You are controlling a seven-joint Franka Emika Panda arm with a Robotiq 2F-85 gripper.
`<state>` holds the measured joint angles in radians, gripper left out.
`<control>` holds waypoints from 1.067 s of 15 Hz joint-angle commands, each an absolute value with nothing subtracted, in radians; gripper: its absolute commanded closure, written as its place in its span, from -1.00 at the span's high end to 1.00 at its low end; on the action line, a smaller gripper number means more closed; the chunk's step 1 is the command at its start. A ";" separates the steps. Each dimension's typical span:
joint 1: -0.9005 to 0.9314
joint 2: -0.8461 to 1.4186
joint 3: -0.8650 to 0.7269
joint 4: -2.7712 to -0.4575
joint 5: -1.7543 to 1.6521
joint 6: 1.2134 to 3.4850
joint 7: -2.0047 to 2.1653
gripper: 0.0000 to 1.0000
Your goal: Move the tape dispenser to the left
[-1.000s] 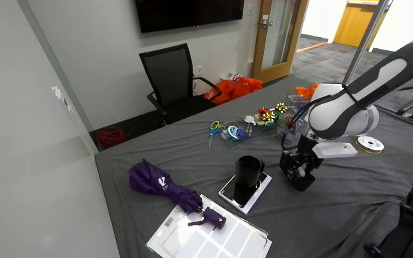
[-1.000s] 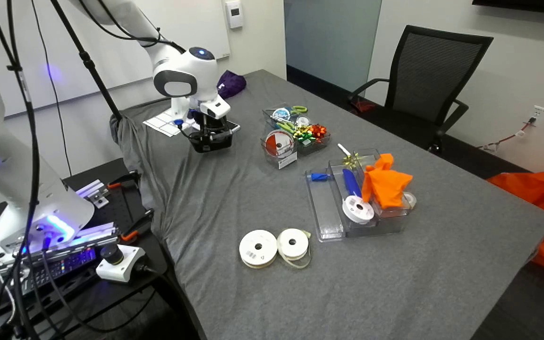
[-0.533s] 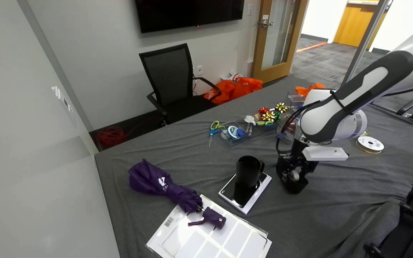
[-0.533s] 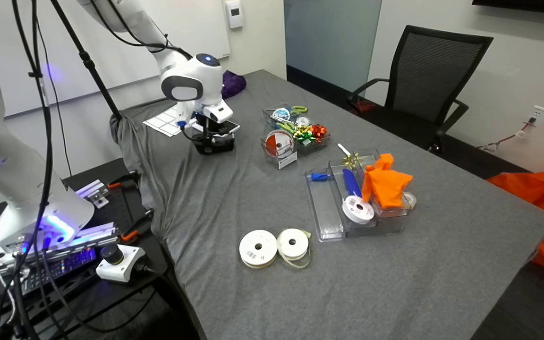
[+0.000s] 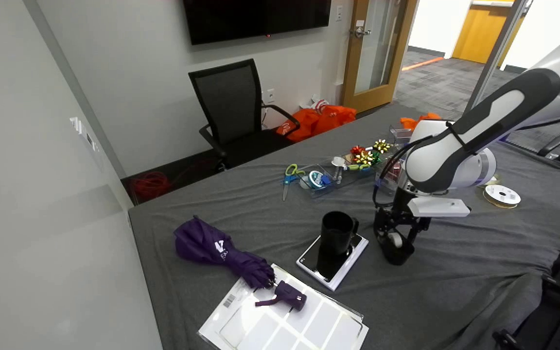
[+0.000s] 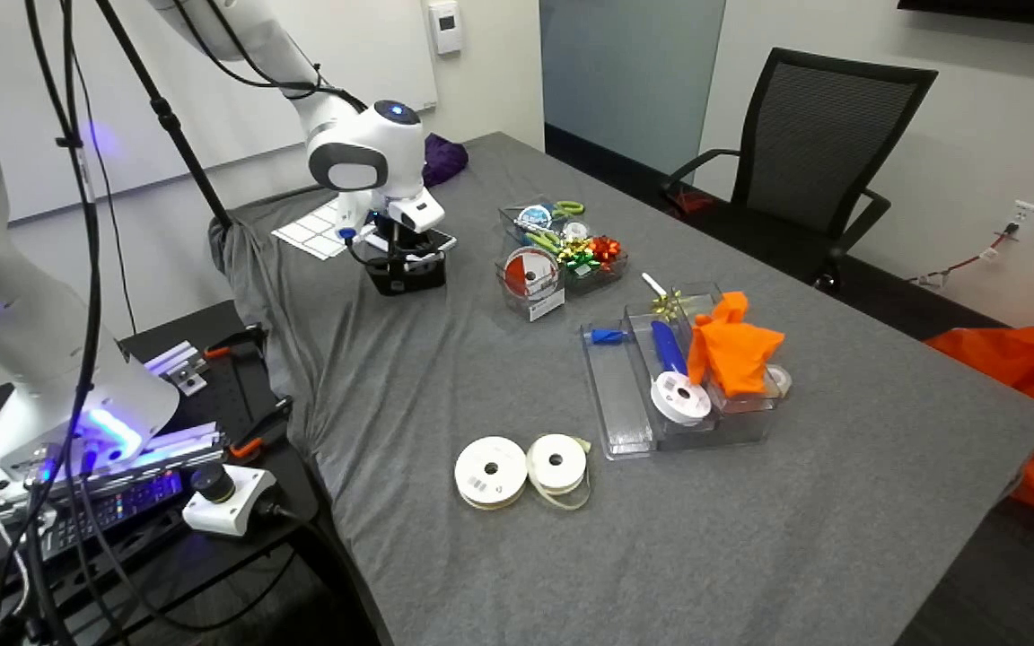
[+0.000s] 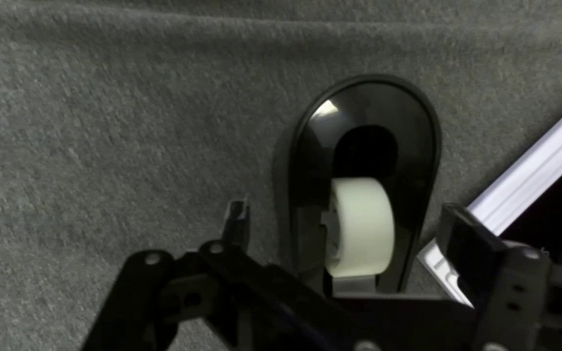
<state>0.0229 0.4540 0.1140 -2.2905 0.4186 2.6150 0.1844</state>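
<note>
Two fingers (image 7: 237,229) spread apart, one each side of the tape dispenser (image 7: 366,156); in the wrist view we see gray cloth (image 7: 115,170) between it and both of them, so our tool (image 7: 347,212) straddles it with jaws wide. Dispenser sits on the cloth-covered desk (image 5: 435,301), near the white-bordered tablet (image 5: 316,255) but apart from it. White tape roll (image 7: 364,226) sits inside the dispenser. Black mug (image 5: 337,233) stands upright on the tablet. In an exterior view we have two white spools (image 6: 472,471) lying on the desk, well apart from the tool.
</note>
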 commanded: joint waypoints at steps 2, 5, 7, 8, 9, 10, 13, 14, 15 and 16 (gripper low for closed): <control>0.007 0.415 0.130 -2.336 0.425 2.642 0.121 1.00; -0.005 0.380 0.137 -2.381 0.421 2.650 0.052 1.00; -0.018 0.336 0.147 -2.429 0.425 2.665 -0.019 1.00; -0.030 0.311 0.160 -2.455 0.438 2.681 -0.070 1.00; -0.045 0.287 0.178 -2.477 0.460 2.700 -0.123 1.00; -0.065 0.262 0.202 -2.501 0.493 2.725 -0.185 1.00; -0.119 0.184 0.270 -2.559 0.628 2.756 -0.385 1.00; -0.122 0.160 0.273 -2.573 0.665 2.747 -0.439 1.00; -0.112 0.135 0.257 -2.591 0.674 2.730 -0.471 1.00; -0.101 0.112 0.238 -2.608 0.674 2.720 -0.493 1.00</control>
